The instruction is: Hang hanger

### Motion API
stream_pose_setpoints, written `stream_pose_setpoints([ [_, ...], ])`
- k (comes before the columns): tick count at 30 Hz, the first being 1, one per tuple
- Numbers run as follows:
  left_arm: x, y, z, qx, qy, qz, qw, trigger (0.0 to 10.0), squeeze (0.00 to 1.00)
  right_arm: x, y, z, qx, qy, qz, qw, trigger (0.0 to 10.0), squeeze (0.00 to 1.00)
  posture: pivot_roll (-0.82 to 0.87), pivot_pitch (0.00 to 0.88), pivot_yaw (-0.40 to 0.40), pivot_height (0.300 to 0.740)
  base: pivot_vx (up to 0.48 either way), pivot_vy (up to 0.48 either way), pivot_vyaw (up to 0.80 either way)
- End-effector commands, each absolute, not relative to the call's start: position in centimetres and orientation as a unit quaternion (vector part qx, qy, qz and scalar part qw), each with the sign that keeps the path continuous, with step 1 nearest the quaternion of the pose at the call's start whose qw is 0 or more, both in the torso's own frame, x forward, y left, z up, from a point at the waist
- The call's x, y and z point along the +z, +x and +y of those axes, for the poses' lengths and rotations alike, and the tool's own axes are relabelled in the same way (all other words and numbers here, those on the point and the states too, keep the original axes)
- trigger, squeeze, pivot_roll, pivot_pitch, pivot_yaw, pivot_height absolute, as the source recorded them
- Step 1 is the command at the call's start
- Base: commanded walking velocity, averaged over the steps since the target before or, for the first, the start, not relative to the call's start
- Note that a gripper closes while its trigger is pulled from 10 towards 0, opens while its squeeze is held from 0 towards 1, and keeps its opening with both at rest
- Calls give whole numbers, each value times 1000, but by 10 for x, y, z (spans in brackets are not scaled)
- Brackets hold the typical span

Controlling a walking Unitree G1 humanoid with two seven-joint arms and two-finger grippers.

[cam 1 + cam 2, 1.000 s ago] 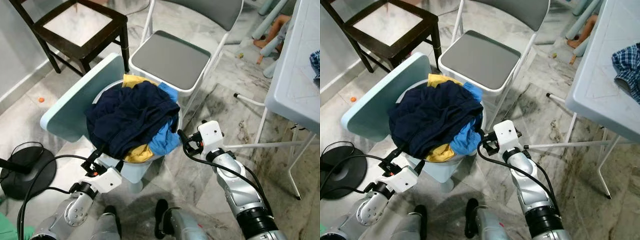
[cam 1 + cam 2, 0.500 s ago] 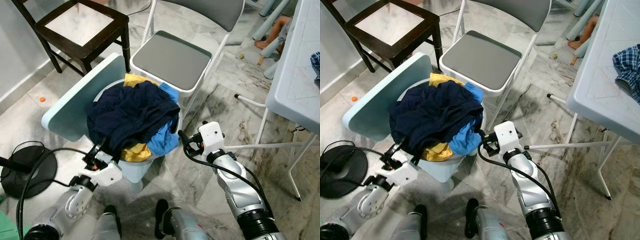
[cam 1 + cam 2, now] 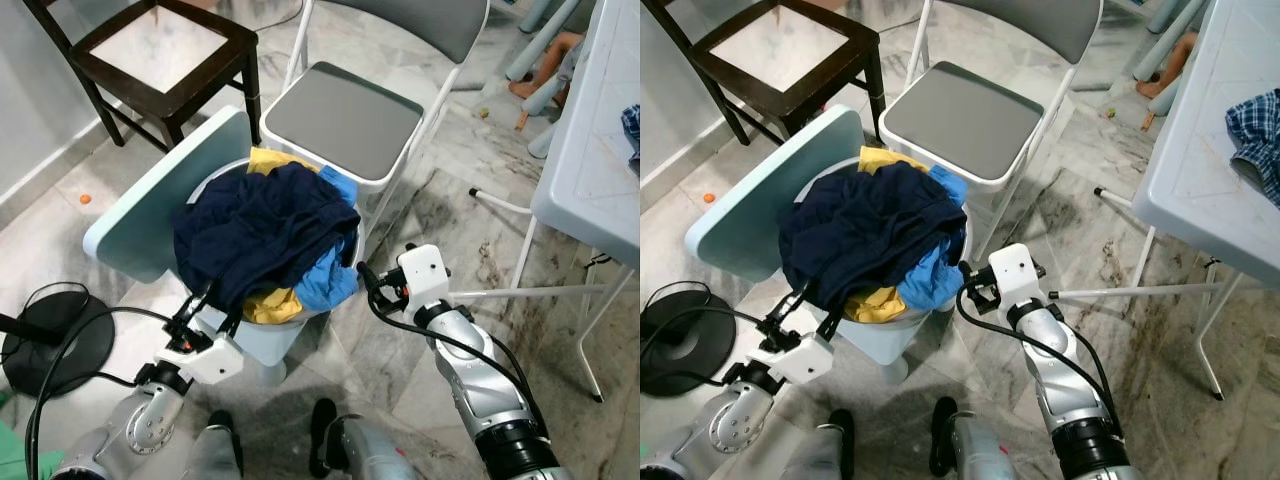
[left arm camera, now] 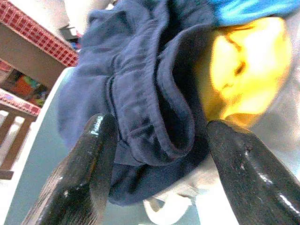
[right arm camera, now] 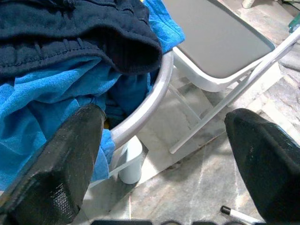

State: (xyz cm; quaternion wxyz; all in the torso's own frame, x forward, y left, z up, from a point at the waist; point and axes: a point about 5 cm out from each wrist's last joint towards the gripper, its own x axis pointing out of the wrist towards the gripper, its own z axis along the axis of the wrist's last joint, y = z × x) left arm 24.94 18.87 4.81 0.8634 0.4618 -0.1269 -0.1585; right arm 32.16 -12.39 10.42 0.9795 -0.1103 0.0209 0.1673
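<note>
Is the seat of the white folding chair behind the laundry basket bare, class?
Yes: in the right eye view the grey seat of the white folding chair has nothing lying on it, while the clothes sit heaped in the basket.

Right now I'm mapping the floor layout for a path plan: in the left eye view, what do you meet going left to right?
Black round base → left gripper → pile of clothes in the basket → right gripper → white table.

Head views looking steeply down at the laundry basket [image 3: 300, 335]; wrist views close, both facing its clothes [image 4: 140, 93].
</note>
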Motion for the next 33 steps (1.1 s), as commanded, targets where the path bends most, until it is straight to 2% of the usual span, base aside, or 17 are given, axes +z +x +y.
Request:
stream_pose_setpoints([
  [1,44,243,185,-169,470,-125,857,10000,0,98,317,-127,162,-110,33,980,10000,0,221,365,-124,740,0,0,0],
  [6,53,246,190,-150,479,-138,854,10000,0,97,317,-127,162,-109,34,980,10000,0,227,366,-122,740,0,0,0],
  [13,42,247,206,-140,495,-97,852,10000,0,96,317,-126,162,-108,36,980,10000,0,222,366,-121,740,0,0,0],
  [23,38,252,197,-150,501,-97,847,10000,0,96,316,-127,162,-109,36,980,10000,0,214,366,-126,740,0,0,0],
  [30,43,262,203,-140,514,-104,840,10000,0,97,317,-128,160,-110,34,980,10000,0,208,367,-124,740,0,0,0],
  [31,43,263,204,-139,515,-103,839,9725,0,97,317,-129,159,-110,35,980,10000,0,206,366,-124,740,0,0,0],
  [32,44,265,206,-135,518,-104,838,2000,0,97,317,-129,159,-110,35,981,10000,0,203,366,-123,740,0,0,0],
  [33,44,265,206,-135,518,-104,838,2000,0,97,317,-129,159,-110,35,981,10000,0,203,366,-123,740,0,0,0],
])
